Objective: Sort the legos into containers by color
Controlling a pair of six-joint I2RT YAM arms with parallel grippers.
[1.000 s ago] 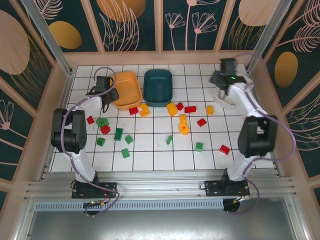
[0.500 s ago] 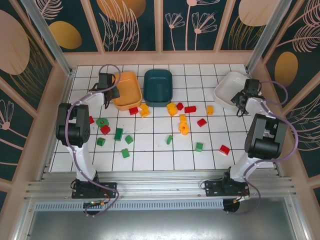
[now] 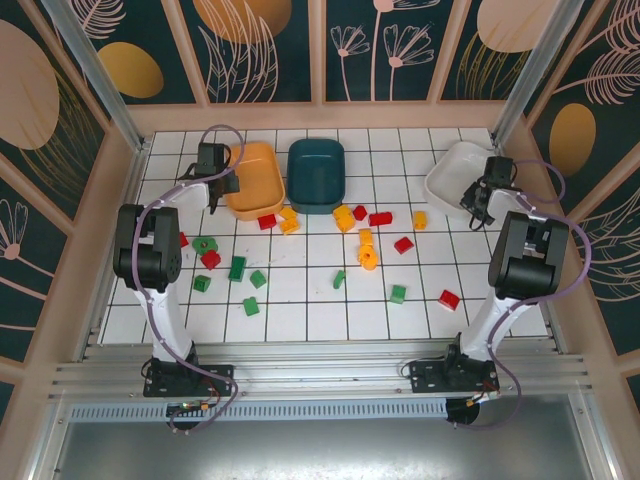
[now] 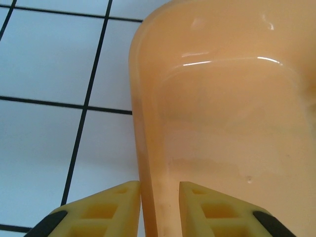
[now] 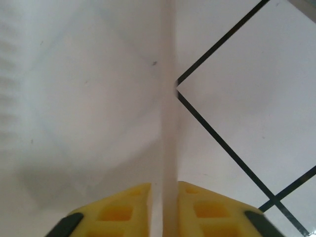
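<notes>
Overhead, the three containers sit along the far part of the white-tiled worktop (image 3: 300, 325). The orange tray (image 3: 255, 170) lies at the far left, its long axis running near-to-far with a slight slant. The dark teal tray (image 3: 317, 175) stands just beside it on the right, not touching, its long axis also near-to-far. The white tray (image 3: 452, 178) is well apart at the far right and turned on a diagonal; the right arm covers its right edge, so its exact heading is hard to judge.

The left fingers (image 4: 116, 210) are parted around the orange tray's left rim, one yellow pad on the tile side and the other against the inner wall. The right fingers (image 5: 207, 210) are closing around the white tray's thin right rim the same way, with black grid lines on the tile beside it.

The legos (image 3: 367, 252) lie loose on the worktop, nearer than the trays. Green bricks (image 3: 237, 267) gather toward the left, close to the left arm. Yellow-orange bricks (image 3: 345, 217) and several reds spread just on the near side of the teal tray. A lone red brick (image 3: 449, 298) lies near the right arm. Two more bricks crowd the orange tray's near right corner. Leaf-printed walls (image 3: 385, 45) in wooden frames enclose the worktop on three sides.
</notes>
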